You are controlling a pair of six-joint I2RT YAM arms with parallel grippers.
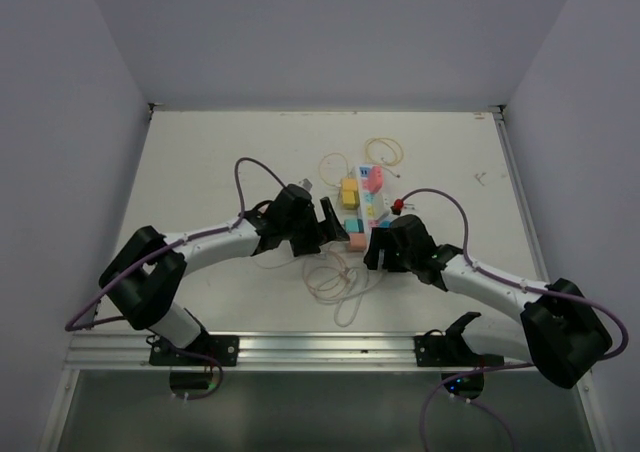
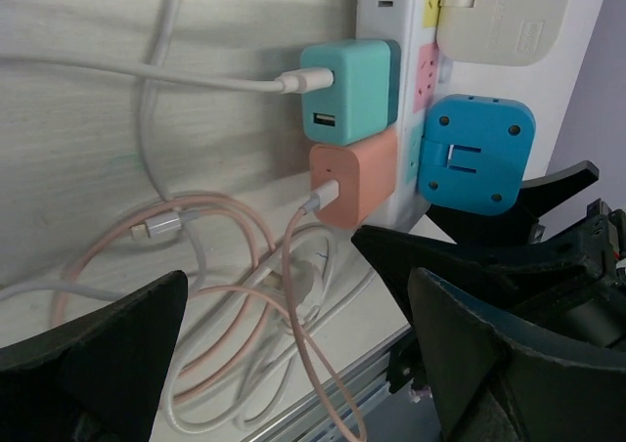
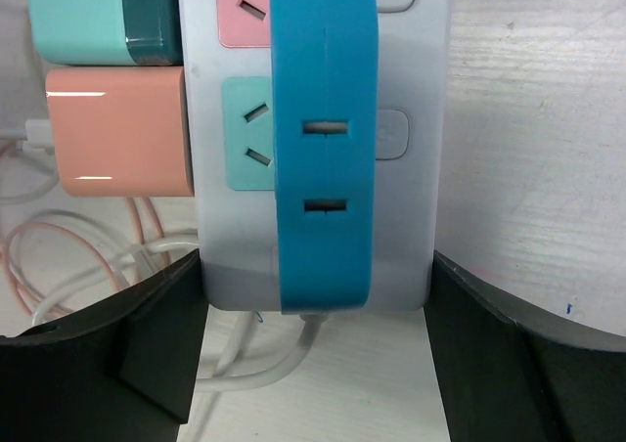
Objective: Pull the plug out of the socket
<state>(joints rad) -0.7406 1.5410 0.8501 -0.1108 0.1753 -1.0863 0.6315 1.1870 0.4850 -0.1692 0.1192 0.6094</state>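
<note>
Bracing stage of the unplugging, with the pull not yet begun. The socket (image 3: 406,217), a white power strip with pastel outlet faces, lies lengthwise near the middle of the table (image 1: 200,172). The right end effector (image 3: 318,256) is clenched on its near end, one finger against each long side, apparently to hold it down. The left end effector (image 2: 298,295) is released, jaws wide apart, low over the table beside the strip. It faces two cube chargers seated side by side in the strip's flank: a salmon charger (image 2: 352,183), nearer, and a teal charger (image 2: 347,90) just beyond, the two touching. The salmon charger is the likelier target. The next move calls for advancing the open jaws around that body alone, closing, then drawing it straight out sideways while the right arm keeps the strip from sliding. Obstacles: a loose tangle of pink and white cables (image 2: 225,295) lies in the approach path. The abutting teal charger leaves little room for a finger. A blue adapter (image 3: 323,139) and a beige adapter (image 2: 499,17) occupy the strip's top face.
</note>
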